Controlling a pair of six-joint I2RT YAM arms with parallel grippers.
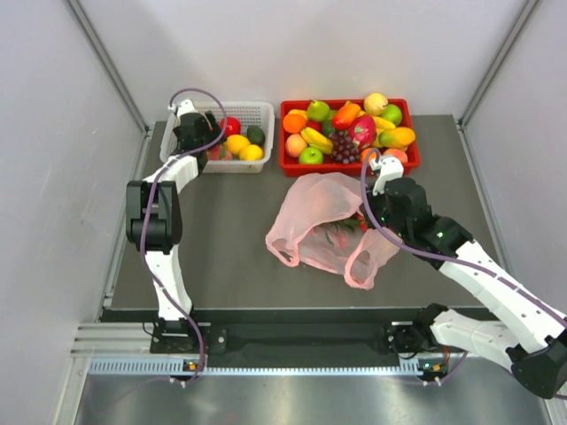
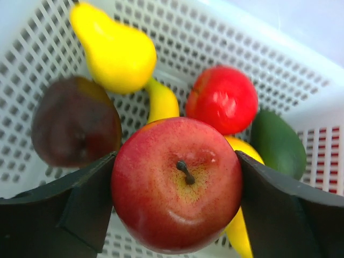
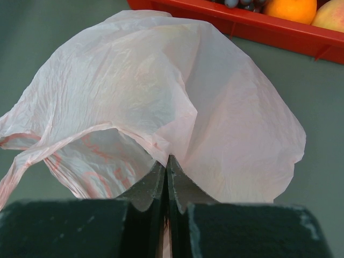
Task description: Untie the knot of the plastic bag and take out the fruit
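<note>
Left gripper (image 2: pixel 176 207) opens its jaws around a red apple (image 2: pixel 177 177) above the white basket (image 2: pixel 301 70). Right gripper (image 3: pixel 167 177) is pinched tight on a fold of the pink plastic bag (image 3: pixel 161 91), which lies open on the table (image 1: pixel 221 239) just before the red tray (image 1: pixel 292 168), with fruit (image 1: pixel 341 232) showing inside

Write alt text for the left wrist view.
The left gripper opens its dark fingers around a red apple, above a white basket. In the basket lie a yellow pear, a dark brown fruit, a red fruit and a green fruit.
</note>
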